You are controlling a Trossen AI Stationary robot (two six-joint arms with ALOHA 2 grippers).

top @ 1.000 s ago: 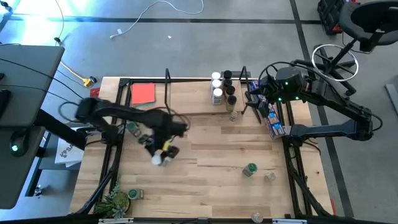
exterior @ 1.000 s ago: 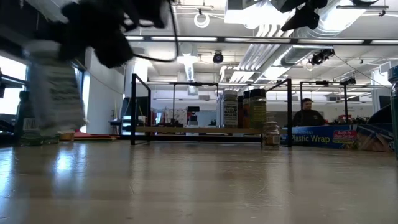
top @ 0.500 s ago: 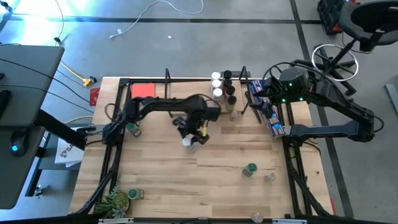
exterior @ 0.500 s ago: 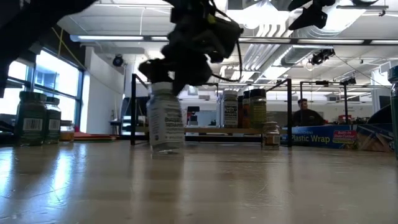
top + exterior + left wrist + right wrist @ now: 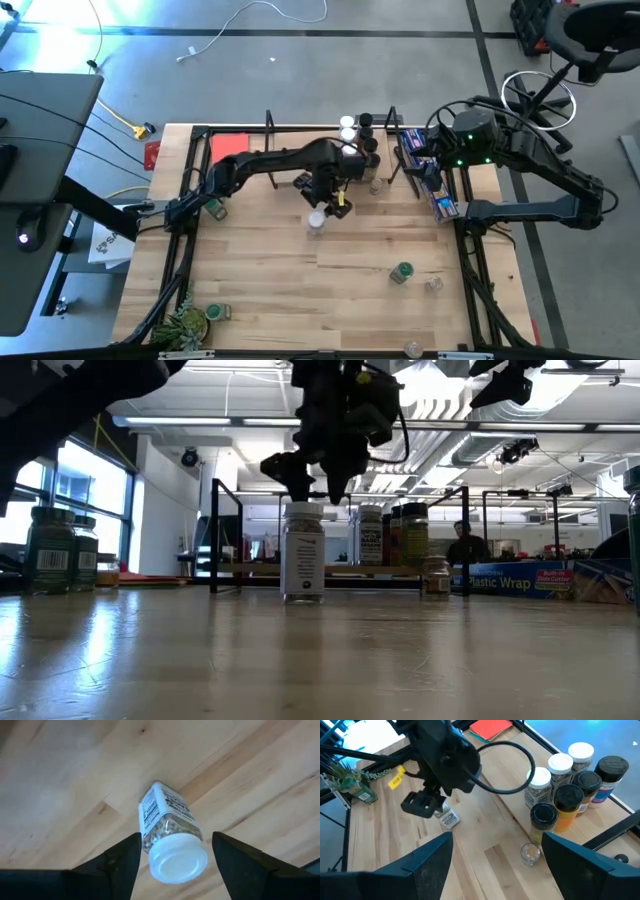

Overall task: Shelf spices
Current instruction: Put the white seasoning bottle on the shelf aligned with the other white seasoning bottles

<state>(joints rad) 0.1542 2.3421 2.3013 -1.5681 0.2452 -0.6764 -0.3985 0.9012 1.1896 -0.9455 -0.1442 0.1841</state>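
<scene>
White-lidded jar (image 5: 170, 840) stands upright on the table (image 5: 350, 290) short of the shelf (image 5: 300, 135), probably staged for shelving. Above it the left claw (image 5: 313, 488) hangs open, touching nothing; the right claw (image 5: 495, 865), also open, waits beside the shelf.

The small clear jar (image 5: 167, 836) had a white lid and white printed label; the flat square card (image 5: 230, 148) was red.
</scene>
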